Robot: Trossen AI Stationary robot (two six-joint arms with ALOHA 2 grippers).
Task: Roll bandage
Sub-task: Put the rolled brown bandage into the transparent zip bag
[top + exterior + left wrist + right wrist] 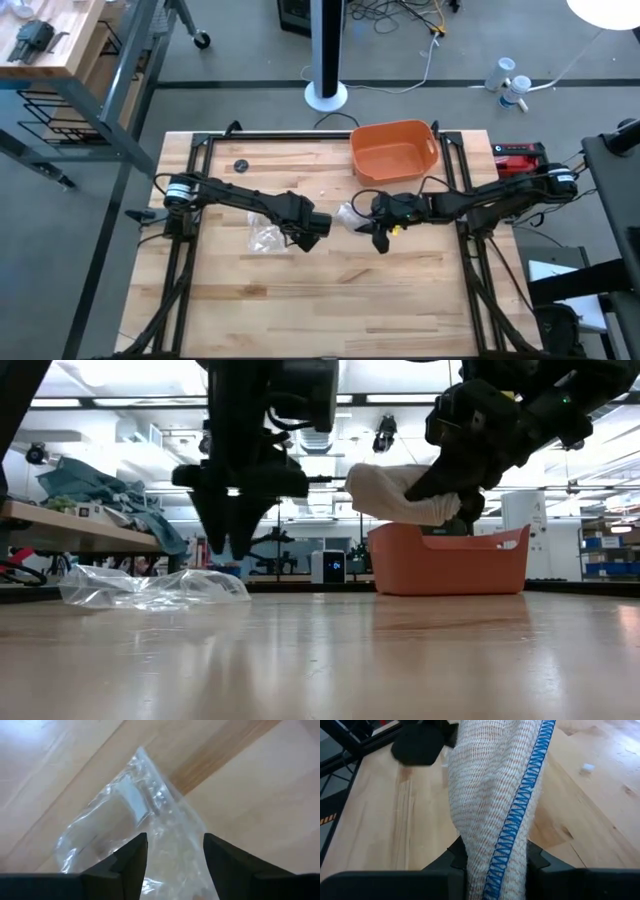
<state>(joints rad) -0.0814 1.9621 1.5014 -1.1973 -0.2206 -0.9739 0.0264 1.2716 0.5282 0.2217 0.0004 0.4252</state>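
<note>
The bandage (495,795), an off-white gauze bundle with a blue stitched edge, is up in the air near the table's middle, and my right gripper (495,855) is shut on it. In the low view the bandage (395,495) juts sideways out of the right gripper (450,490), above the tabletop and in front of the orange tub (450,560). My left gripper (175,840) points down, open, just above the crumpled clear plastic wrapper (125,825), which lies flat on the wood (268,236). The fingers do not touch the wrapper. My right gripper pinches the bunched bandage (492,847) between its two fingers, several layers together. The fingers come from the table's right side, slanting down. The bandage sticks out past the fingertips toward the left arm and is lifted clear of the table.
The orange tub (392,150) stands at the table's far edge, right of centre. A small black round piece (241,165) lies at the far left of the tabletop. A tiny white scrap (587,768) lies on the wood. Bare wood stretches along the near half (330,300).
</note>
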